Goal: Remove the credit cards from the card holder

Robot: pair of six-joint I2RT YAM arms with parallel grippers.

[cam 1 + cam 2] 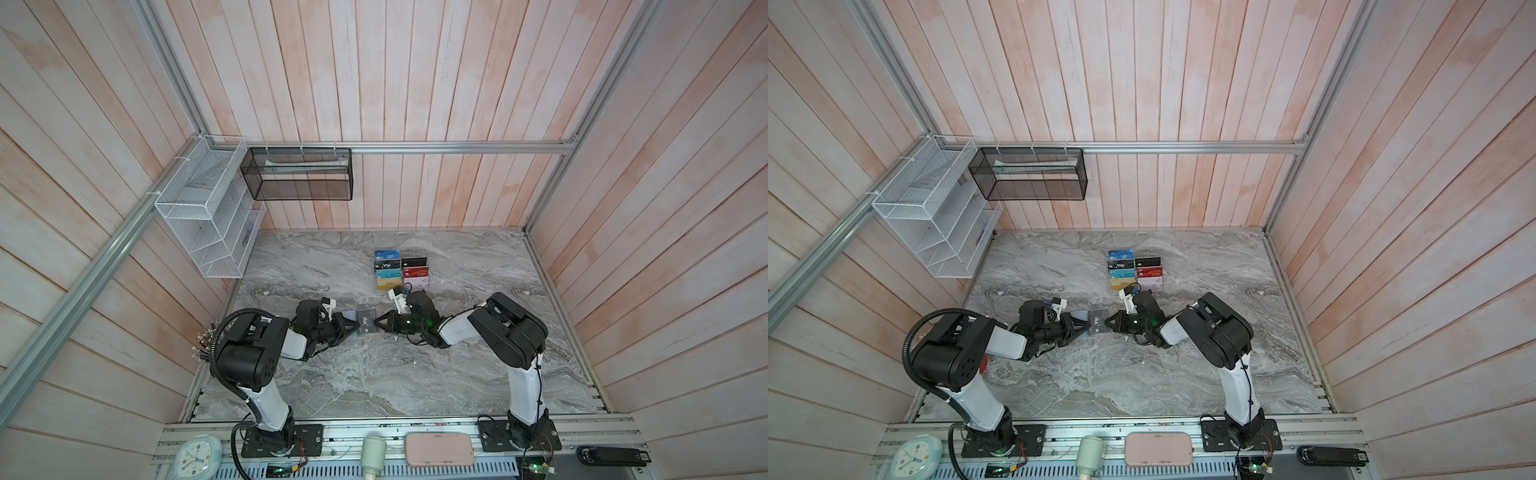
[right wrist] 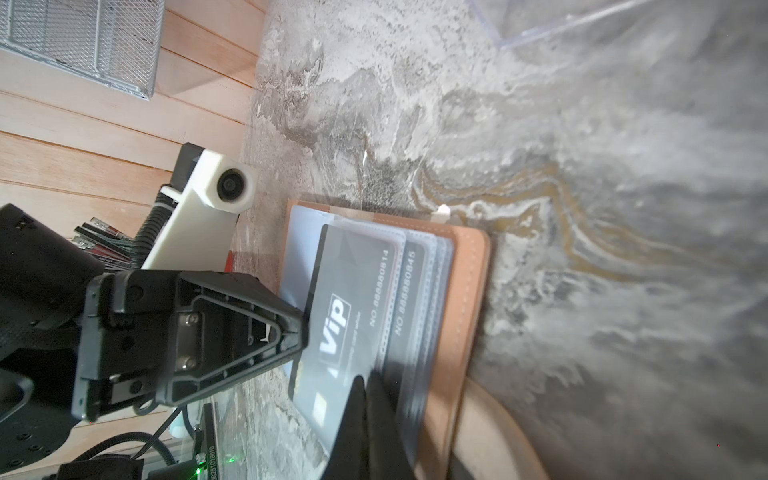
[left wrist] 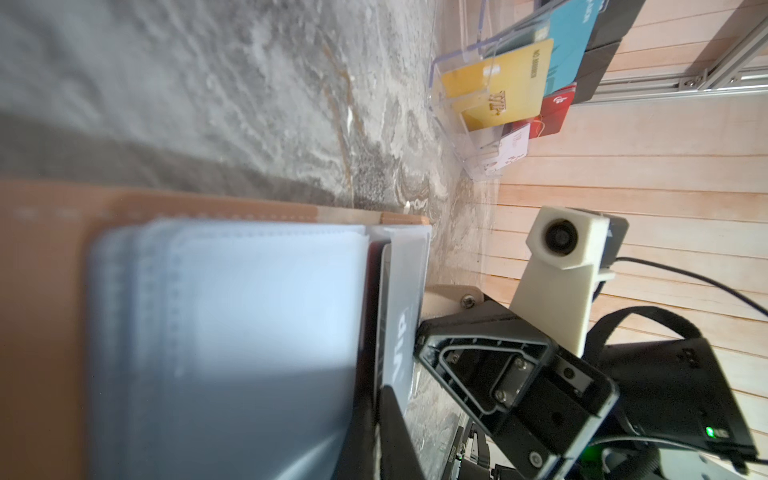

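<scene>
The tan card holder (image 2: 469,291) lies open on the marble table, its clear sleeves fanned; it fills the left wrist view (image 3: 54,270). A black Vip credit card (image 2: 345,316) sticks partly out of the top sleeve, seen in both top views (image 1: 366,322) (image 1: 1098,322). My left gripper (image 3: 380,392) (image 1: 355,326) is shut on that card's free edge. A second black card (image 2: 409,291) sits in the sleeve behind it. From the opposite side, my right gripper (image 2: 365,380) (image 1: 377,322) is shut on the clear sleeve edge of the card holder.
A clear acrylic rack of coloured cards (image 1: 401,272) (image 3: 498,91) stands just behind the right gripper. A white wire basket (image 1: 203,212) and a black mesh basket (image 1: 297,174) hang on the walls. A clock (image 1: 193,455), pink case (image 1: 439,449) and stapler (image 1: 613,455) lie on the front rail.
</scene>
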